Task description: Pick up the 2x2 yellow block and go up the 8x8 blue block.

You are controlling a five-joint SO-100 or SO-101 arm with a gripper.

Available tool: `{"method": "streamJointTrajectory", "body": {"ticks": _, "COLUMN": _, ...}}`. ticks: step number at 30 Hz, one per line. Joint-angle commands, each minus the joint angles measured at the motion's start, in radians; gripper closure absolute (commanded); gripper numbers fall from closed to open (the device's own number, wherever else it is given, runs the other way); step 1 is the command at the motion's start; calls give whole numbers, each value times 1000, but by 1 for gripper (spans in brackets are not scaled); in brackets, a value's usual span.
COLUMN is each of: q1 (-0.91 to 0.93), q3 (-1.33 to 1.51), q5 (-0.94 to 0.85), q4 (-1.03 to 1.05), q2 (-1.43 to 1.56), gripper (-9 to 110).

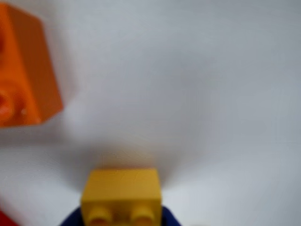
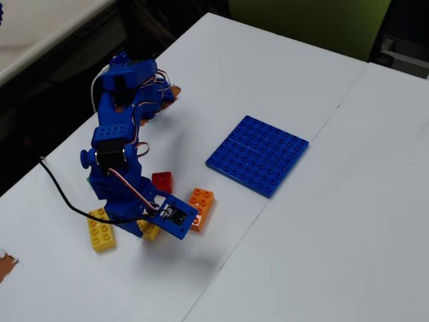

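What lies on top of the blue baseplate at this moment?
Nothing lies on the 8x8 blue block; in the fixed view only its own studs show, none covered. The 2x2 yellow block sits apart, down by the arm's fingers. The wrist view does not show the baseplate.

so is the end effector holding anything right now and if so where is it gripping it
It looks like the end effector grips the 2x2 yellow block by its sides, blue fingers flanking it, though contact itself is cropped and blurry.
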Motion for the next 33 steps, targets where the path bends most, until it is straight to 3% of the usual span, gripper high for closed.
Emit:
{"method": "streamJointTrajectory", "body": {"ticks": 1, "q1": -38, "q3": -35, "q5": 69, "q4": 38, "q2": 110, "gripper": 101}}
{"method": "streamJointTrajectory", "body": {"ticks": 6, "q1": -109, "q3": -9, "q5": 216, "q4": 138, "q2": 268, "gripper": 101}}
{"method": "streamJointTrajectory", "body": {"ticks": 15, "q1": -325, "q3": 218, "q5": 545, "q4": 140, "q2": 594, "gripper": 101}}
{"method": "streamJointTrajectory", "body": {"ticks": 23, "q1": -532, "q3": 264, "q5": 824, "q4": 138, "q2": 730, "gripper": 101}}
{"method": "streamJointTrajectory", "body": {"ticks": 33, "q1": -772, "q3": 302, "q5": 1035, "q4": 140, "q2": 815, "gripper": 101}}
